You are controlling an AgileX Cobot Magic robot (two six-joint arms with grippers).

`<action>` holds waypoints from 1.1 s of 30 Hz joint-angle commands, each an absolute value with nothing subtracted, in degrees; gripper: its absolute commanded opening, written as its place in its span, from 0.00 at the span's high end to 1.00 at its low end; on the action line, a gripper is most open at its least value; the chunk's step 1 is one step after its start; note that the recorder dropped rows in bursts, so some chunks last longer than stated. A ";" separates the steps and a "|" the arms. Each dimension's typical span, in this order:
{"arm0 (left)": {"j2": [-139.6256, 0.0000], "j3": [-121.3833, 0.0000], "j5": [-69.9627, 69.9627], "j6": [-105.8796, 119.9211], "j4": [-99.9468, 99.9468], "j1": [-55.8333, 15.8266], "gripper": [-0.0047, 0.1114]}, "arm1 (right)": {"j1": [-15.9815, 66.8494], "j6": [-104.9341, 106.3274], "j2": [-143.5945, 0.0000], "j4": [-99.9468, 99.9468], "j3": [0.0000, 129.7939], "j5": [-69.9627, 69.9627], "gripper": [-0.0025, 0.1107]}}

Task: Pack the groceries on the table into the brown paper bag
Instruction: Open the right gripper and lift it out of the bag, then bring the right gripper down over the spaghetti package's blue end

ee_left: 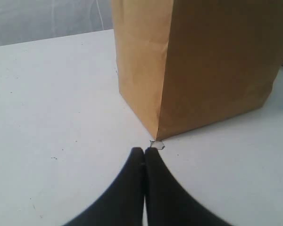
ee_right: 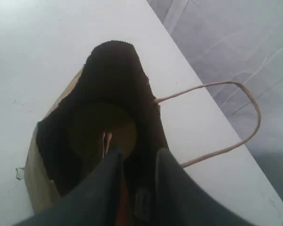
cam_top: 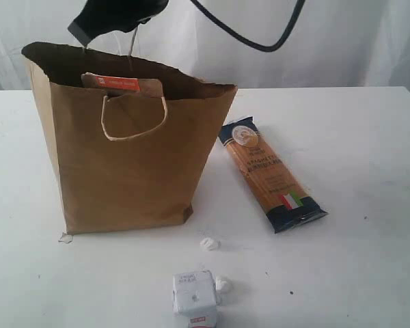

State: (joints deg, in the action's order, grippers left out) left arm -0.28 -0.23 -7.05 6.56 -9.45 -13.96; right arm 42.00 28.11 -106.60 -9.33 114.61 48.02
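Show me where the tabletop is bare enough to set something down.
In the exterior view, the widest bare stretch is the table right of the spaghetti packet. Also bare: left of the brown paper bag, though the left gripper sits shut by its corner. Crowded: in front of the bag, around the white carton and white lumps.

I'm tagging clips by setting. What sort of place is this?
Probably a lab bench, not a kitchen: bare white table, white sheeting hung behind, and a spaghetti packet beside a brown paper bag.
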 commanded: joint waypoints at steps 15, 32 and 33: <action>0.00 0.00 -7.16 6.23 -9.72 -13.66 0.96 | 45.63 29.75 -103.75 -5.91 114.76 52.37 0.76; 0.00 0.00 -7.16 6.23 -9.72 -13.66 0.96 | 43.93 7.07 -90.42 24.06 111.58 63.24 0.76; 0.00 0.00 -7.16 6.23 -9.72 -13.66 0.96 | 43.28 7.07 -88.95 24.30 110.24 63.24 0.76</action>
